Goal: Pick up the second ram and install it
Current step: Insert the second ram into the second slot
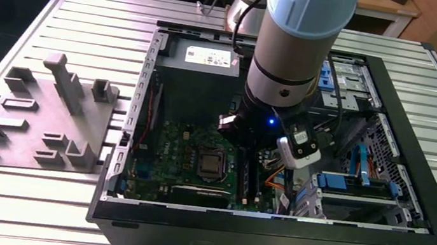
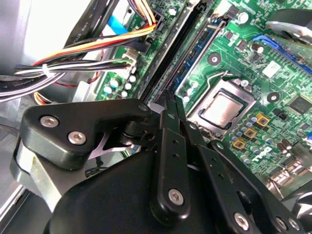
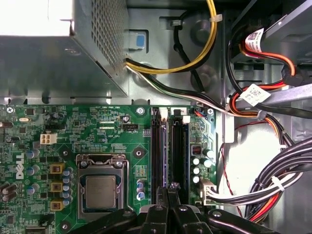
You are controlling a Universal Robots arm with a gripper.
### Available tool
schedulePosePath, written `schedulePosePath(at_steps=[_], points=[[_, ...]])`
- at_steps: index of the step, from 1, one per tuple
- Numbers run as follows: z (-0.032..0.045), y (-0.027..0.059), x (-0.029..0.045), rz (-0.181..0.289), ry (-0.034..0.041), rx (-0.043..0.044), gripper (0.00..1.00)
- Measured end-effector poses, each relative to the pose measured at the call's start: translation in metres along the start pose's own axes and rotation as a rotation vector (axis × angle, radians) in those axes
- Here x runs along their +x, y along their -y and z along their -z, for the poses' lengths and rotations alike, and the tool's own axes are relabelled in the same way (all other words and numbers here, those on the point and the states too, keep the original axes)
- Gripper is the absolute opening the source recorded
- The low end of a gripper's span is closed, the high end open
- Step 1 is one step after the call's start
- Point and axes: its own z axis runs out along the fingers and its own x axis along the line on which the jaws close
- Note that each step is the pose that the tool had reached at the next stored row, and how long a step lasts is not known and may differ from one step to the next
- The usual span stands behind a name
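My gripper point(image 2: 171, 97) is down inside the open computer case point(image 1: 412, 207), over the green motherboard point(image 3: 117, 126). Its two black fingers point(image 3: 160, 214) are pressed together, with nothing visible between them. The tips sit over the middle of the two long black memory slots beside the processor socket point(image 3: 100, 187). A long dark stick, apparently the second ram point(image 2: 168, 58), stands on edge in the slot nearer the processor point(image 3: 178, 146), in line with my fingertips. I cannot tell whether the tips touch it. The other slot point(image 3: 158, 146) runs parallel beside it.
Bundles of black, yellow, red and orange cables point(image 3: 273, 185) crowd the side of the slots. The grey power supply point(image 1: 202, 57) fills the case's far corner and drive bays with blue clips point(image 1: 360, 181) are on the exterior view's right. A grey fixture plate point(image 1: 43, 120) lies on the table.
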Motion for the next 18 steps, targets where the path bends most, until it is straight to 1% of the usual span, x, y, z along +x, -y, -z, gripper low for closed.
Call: schedulePosePath(at_steps=[2,3,12,18], points=[[0.0002,0.0,0.0,0.0,-0.0001,0.0054,0.11],[0.0002,0.0001,0.0,0.0,0.0,0.0064,0.11],[0.0006,0.0001,0.0001,0.0,0.0002,0.0071,0.11],[0.0017,0.0001,0.001,0.0,0.0043,0.0073,0.11]])
